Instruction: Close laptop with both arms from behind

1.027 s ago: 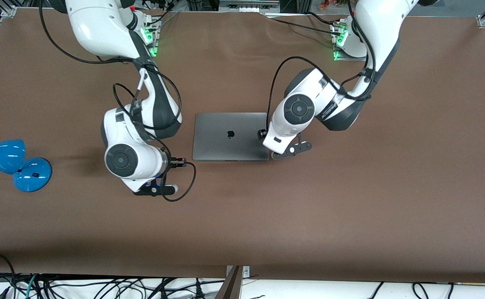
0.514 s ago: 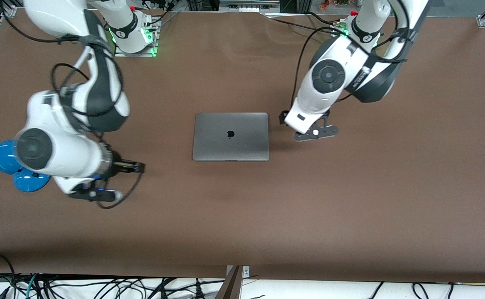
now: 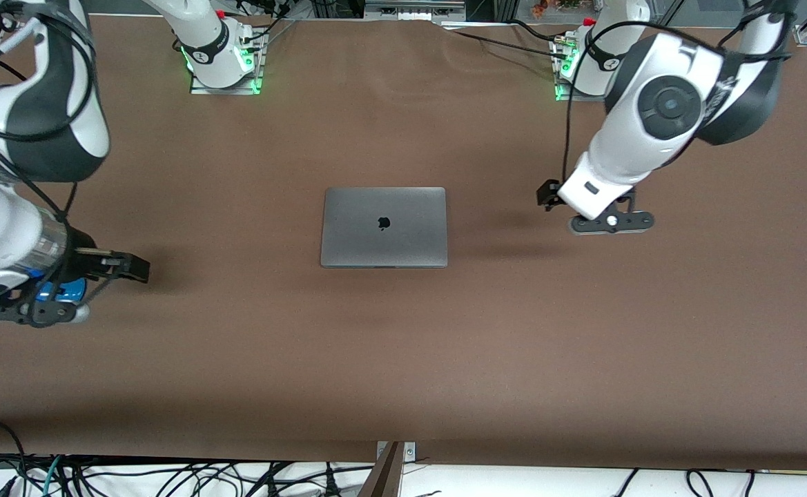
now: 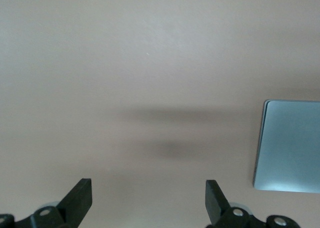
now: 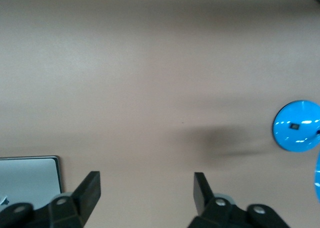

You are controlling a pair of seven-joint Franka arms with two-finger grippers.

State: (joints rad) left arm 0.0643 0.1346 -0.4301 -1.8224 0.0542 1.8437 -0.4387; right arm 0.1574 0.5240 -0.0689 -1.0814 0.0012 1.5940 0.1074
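With its lid shut flat and the dark apple logo facing up, the slim space-grey metal laptop lies at the middle of the brown table, clear of both arms. An edge of the lid also shows in each wrist view.

Left gripper: it hangs over bare tabletop toward the left arm's end of the table, well apart from the laptop. In the left wrist view its two black fingers stand wide apart, with only bare table between them. It holds nothing.

Right gripper: it is raised over the table at the right arm's end, beside a bright blue desk lamp, most of which is hidden behind the wrist. The right wrist view shows the lamp's round blue base off to one side, and the gripper's black fingers spread wide over bare table. Nothing is held.

Neither gripper touches the laptop.
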